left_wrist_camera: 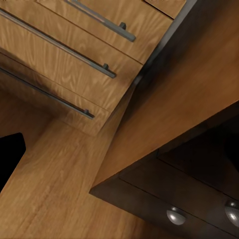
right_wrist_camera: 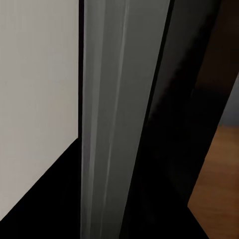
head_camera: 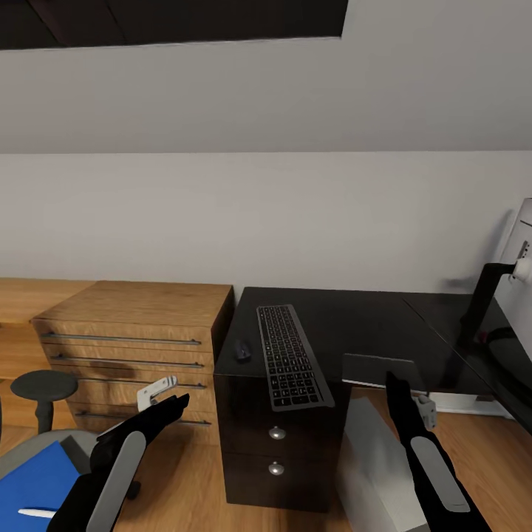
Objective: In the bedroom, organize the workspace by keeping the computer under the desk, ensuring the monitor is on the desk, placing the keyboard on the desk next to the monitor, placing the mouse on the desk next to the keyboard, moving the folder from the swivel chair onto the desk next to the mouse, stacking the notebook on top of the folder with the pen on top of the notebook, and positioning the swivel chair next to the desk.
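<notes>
A: Head view. What occupies the centre of the frame?

B: The desk point(head_camera: 355, 325), its glossy black tabletop running from centre to the right edge. The keyboard point(head_camera: 292, 356) lies on it lengthwise at centre, and the mouse point(head_camera: 243, 350) sits just beside it on the left. Two round knobs mark the dark drawers point(head_camera: 275, 451) below. At the right edge stands the monitor point(head_camera: 517, 273) on its black foot. The pale computer point(head_camera: 377, 473) rests on the floor at lower centre-right, beneath the tabletop.

A: And at lower left?

B: The swivel chair point(head_camera: 29, 447) carries the blue folder point(head_camera: 33, 484) with the white pen point(head_camera: 37, 512) on it. An oak cabinet point(head_camera: 140, 332) stands at left, a narrow gap from the desk's side.

A: The arms?

B: The left gripper point(head_camera: 164, 399) hangs at lower left, the right gripper point(head_camera: 403, 399) at lower right. Whether either pair of jaws is parted cannot be told, and nothing is seen in them.

A: Left wrist view?

B: Oak drawer fronts with bar handles at upper left, plank floor point(left_wrist_camera: 45, 194) below, and the desk's dark drawers with knobs at lower right.

A: Right wrist view?

B: A pale panel at left, a grey vertical edge at centre, dark surfaces and oak floor at right.
</notes>
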Robot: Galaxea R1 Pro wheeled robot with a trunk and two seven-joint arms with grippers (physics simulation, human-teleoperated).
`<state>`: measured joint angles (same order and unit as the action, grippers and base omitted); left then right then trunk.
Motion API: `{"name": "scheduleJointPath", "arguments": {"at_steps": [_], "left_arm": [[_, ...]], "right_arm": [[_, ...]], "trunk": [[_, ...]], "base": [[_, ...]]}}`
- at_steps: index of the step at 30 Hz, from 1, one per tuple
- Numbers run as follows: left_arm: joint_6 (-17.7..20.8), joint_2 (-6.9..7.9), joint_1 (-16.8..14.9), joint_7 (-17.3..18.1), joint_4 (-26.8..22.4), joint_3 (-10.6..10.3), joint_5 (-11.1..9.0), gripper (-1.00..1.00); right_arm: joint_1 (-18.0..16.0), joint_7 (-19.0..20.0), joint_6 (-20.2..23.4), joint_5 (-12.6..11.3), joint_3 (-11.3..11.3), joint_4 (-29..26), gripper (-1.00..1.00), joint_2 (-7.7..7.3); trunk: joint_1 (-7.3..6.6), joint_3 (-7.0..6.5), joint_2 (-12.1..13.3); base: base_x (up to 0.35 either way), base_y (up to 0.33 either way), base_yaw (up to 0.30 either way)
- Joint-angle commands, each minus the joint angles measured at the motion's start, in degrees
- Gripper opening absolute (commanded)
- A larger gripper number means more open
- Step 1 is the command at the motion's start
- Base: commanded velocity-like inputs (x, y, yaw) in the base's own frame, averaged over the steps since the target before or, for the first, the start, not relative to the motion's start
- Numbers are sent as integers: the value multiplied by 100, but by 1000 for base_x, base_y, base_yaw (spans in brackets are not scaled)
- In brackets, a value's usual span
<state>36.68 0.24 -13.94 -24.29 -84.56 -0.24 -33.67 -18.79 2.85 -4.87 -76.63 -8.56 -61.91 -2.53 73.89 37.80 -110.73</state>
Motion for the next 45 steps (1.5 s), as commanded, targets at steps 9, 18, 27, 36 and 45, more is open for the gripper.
{"name": "scheduleJointPath", "arguments": {"at_steps": [9,18,27,36,45], "left_arm": [[14,2,-3,-49,-8,-2,-61,100],[14,2,-3,-49,-8,22,-59,100],[14,2,-3,-49,-8,24,-38,100],[17,2,-3,-49,-8,23,-45,100],[21,2,-3,-44,-8,16,-60,100]], "right_arm": [[-2,-26,-19,-85,-4,64,100,-10],[-2,-22,-14,-89,3,65,100,-10],[-2,-21,-5,-84,3,65,100,-10],[-2,-21,-5,-80,6,65,100,-18],[-2,-21,-5,-73,10,65,100,-21]], "trunk": [[0,7,-2],[0,7,-2],[0,7,-2],[0,7,-2],[0,7,-2]], "base": [[0,0,0],[0,0,0],[-35,0,0],[-160,0,0],[-139,0,0]]}}
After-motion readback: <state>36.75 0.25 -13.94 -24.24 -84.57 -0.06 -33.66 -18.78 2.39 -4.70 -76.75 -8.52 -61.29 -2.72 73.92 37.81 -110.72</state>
